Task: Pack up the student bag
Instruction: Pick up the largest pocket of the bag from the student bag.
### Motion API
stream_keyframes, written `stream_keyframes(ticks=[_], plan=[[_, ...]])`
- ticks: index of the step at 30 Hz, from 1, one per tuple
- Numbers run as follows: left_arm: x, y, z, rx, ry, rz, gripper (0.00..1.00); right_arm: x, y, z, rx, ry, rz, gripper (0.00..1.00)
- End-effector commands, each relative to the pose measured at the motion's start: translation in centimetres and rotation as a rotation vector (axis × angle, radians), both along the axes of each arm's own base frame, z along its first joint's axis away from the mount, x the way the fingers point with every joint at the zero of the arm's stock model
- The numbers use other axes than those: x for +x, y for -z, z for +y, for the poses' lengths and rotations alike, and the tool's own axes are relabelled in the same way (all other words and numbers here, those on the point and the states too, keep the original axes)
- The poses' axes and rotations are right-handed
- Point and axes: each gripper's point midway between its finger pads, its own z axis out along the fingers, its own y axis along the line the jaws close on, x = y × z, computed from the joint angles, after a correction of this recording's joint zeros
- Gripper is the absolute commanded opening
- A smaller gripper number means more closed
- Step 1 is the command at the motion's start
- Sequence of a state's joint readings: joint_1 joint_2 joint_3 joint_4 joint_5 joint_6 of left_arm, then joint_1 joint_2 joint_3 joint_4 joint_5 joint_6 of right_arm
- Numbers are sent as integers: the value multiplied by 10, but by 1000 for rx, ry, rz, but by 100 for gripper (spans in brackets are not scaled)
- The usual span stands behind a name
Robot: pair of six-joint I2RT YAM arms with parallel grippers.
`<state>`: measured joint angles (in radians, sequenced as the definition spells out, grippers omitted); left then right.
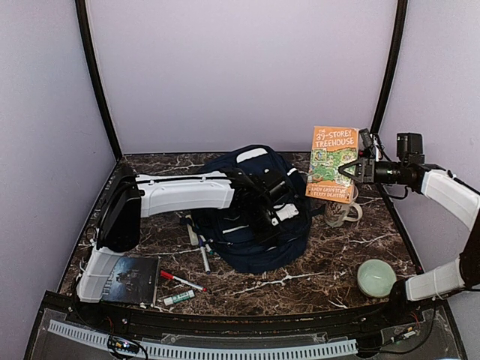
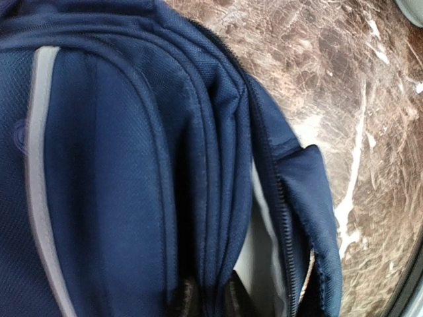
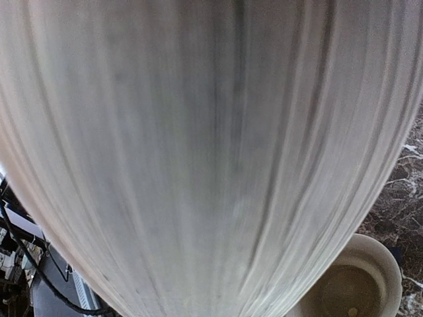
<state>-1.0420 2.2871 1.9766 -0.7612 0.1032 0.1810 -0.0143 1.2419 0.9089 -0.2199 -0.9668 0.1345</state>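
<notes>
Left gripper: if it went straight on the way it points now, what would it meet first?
The student bag. The left gripper points straight into its navy fabric beside the zip, with nothing between them in the wrist view. It may already touch the fabric.

Pale lilac walls (image 1: 240, 67) close in three sides, softly lit. Black poles (image 1: 96, 82) rise at the back corners of a brown, white-veined marble tabletop (image 1: 337, 259).
</notes>
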Motion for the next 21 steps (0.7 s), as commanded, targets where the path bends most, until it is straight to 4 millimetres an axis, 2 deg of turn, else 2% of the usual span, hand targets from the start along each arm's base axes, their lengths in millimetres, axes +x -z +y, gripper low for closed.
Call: stream_keyframes(ticks=[1, 7, 13, 18, 21], plan=[[33, -40, 7, 12, -65, -168, 10, 5, -46, 1, -17, -29, -127, 0], [54, -103, 13, -41, -120, -331, 1, -8, -56, 1, -46, -60, -71, 0], [72, -168, 20, -145, -185, -478, 0, -27, -56, 3, -53, -77, -61, 0], [92, -205, 29, -196, -234, -555, 0, -50, -40, 20, 21, -218, 1, 0], [103, -224, 38, -226, -266, -591, 0, -55, -36, 27, 28, -253, 17, 0]])
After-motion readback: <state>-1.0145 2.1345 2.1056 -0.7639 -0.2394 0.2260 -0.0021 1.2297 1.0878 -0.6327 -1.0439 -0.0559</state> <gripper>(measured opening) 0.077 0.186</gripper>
